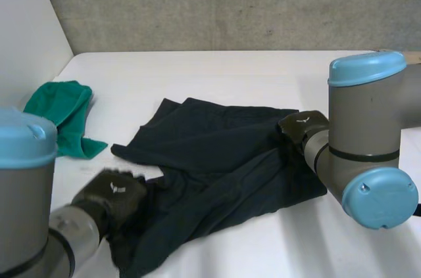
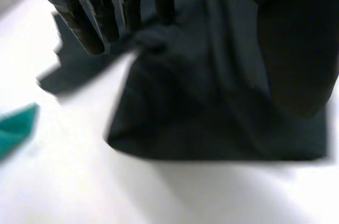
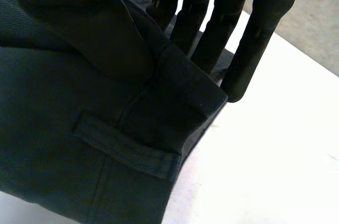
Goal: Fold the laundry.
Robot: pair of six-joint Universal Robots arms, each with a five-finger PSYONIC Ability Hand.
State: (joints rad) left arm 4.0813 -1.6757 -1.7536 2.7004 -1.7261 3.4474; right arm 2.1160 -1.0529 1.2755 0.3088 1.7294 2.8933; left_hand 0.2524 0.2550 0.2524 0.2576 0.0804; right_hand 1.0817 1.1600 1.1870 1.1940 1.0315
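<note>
**Dark garment mid-table, a hand at either end**

I see the dark garment (image 1: 210, 153) lying rumpled across the middle of the white table (image 1: 230, 74), nearer its front edge than its back one. Its front left part runs under my left arm and is cut off there.

The right hand (image 1: 302, 127) is at the garment's right edge, partly hidden behind its own arm. In the right wrist view it is clamped on the cloth. The thumb (image 3: 90, 33) presses on top of a waistband-like hem just above a belt loop (image 3: 127, 147), and the straight fingers (image 3: 249, 54) stand behind the hem.

The left hand (image 1: 112, 192) moves above the garment's front left part, where the cloth bunches. Its wrist view is smeared, but the hand is open and holds nothing.

A green cloth (image 1: 62, 117) lies crumpled at the table's left edge, its corner almost touching the garment.
</note>
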